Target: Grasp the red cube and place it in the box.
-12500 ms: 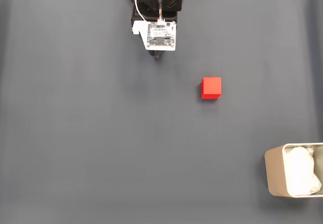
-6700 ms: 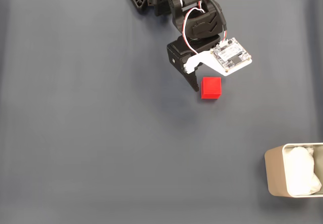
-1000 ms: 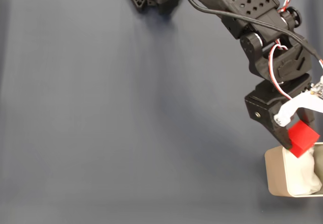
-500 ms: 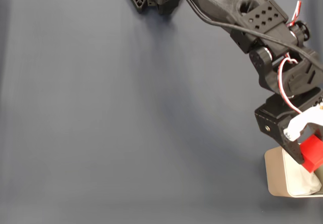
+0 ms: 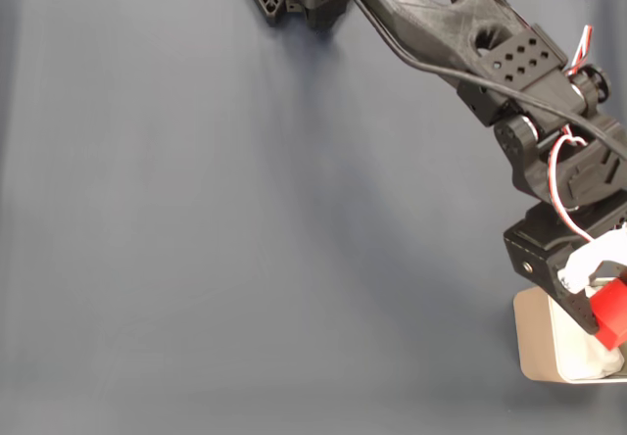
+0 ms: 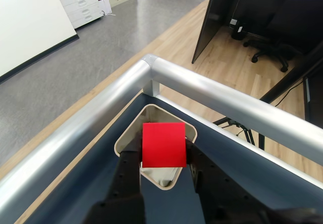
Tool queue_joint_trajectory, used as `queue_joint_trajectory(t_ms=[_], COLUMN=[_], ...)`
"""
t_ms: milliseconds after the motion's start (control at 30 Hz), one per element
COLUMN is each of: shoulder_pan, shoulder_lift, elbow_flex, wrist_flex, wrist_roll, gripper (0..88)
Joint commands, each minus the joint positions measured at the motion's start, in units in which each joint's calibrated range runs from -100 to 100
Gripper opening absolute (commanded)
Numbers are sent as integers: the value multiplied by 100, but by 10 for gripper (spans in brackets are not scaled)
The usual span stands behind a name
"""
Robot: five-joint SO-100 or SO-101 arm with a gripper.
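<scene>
One red cube (image 5: 611,314) sits clamped in the gripper (image 6: 162,153), now carried further over the beige box (image 5: 535,342) than half a second back. Transport looks nearly done; release is probably next.

A dark blue-grey mat (image 5: 196,219) covers the table, edged by a silver metal rail (image 6: 212,90) seen in the wrist view. Beyond it lie grey carpet (image 6: 86,47) and light wood flooring (image 6: 217,57), with a white drawer cabinet (image 6: 83,4), a dark desk panel (image 6: 217,19) and a black office chair (image 6: 277,37).
</scene>
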Motion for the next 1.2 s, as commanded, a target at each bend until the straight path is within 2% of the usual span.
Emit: queue_joint_trajectory(t_ms=[0, 1167], shoulder_pan=[-55, 2], shoulder_lift=[77, 658], elbow_flex=[-512, -968], wrist_flex=[8, 8], wrist_roll=[-10, -73], gripper=[24, 41])
